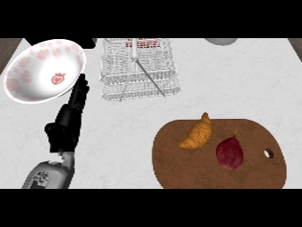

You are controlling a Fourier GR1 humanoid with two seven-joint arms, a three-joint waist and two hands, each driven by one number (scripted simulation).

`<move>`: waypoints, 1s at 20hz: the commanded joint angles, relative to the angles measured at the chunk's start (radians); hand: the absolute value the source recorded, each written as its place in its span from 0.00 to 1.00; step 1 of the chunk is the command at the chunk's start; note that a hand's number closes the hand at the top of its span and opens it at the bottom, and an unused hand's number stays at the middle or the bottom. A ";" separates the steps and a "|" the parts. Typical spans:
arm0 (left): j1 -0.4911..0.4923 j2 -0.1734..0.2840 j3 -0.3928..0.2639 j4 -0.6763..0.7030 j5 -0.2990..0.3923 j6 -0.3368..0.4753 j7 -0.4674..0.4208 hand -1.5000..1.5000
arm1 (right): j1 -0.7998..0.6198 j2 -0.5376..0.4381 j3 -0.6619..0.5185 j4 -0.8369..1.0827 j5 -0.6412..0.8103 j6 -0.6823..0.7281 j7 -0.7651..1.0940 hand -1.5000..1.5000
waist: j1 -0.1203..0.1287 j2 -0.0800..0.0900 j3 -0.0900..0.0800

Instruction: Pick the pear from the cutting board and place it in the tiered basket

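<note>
A dark red pear (230, 152) with a short stem lies on the round brown cutting board (179, 168) at the lower right. The white wire tiered basket (139, 68) stands at the back, in the middle of the counter. My left hand (68, 122) shows at the left, well away from the board, fingers straight and pointing up toward the bowl, holding nothing. Just a fingertip of my right hand shows at the right edge of the head view.
A golden croissant (198, 132) lies on the board just left of the pear. A white bowl with a red strawberry pattern (45, 71) sits at the back left, close to my left hand's fingertips. A pale round object (220, 41) is partly cut off at the top.
</note>
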 commanded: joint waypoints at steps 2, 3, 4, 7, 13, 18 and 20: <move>-0.042 -0.021 0.009 0.025 -0.030 0.001 0.021 0.50 | 0.034 0.042 -0.031 -0.038 0.069 0.079 0.031 0.00 | -0.006 -0.001 0.000; -0.010 -0.031 0.024 0.068 -0.011 -0.011 -0.053 0.50 | 0.010 0.056 -0.063 0.003 0.080 0.086 0.010 0.00 | -0.004 0.000 0.000; -0.011 0.019 0.046 -0.039 0.013 -0.051 0.035 0.50 | 0.049 0.119 0.018 -0.047 0.181 0.065 -0.003 0.00 | -0.002 -0.001 0.000; 0.008 0.005 0.065 0.059 0.021 -0.066 -0.075 0.50 | -0.025 0.117 0.050 0.010 0.250 0.087 -0.004 0.00 | 0.000 0.000 0.000; 0.012 -0.043 0.042 0.054 -0.026 -0.046 -0.070 0.50 | -0.042 0.181 0.044 0.024 0.362 0.137 -0.089 0.00 | -0.002 0.000 0.000; 0.010 -0.031 0.056 0.025 -0.032 -0.054 -0.035 0.50 | -0.051 0.216 0.150 0.065 0.603 0.078 -0.231 0.00 | 0.000 0.000 0.001; -0.003 -0.030 0.064 -0.011 -0.028 -0.066 -0.002 0.50 | -0.043 0.250 0.138 0.012 0.614 0.073 -0.183 0.00 | -0.001 -0.001 0.000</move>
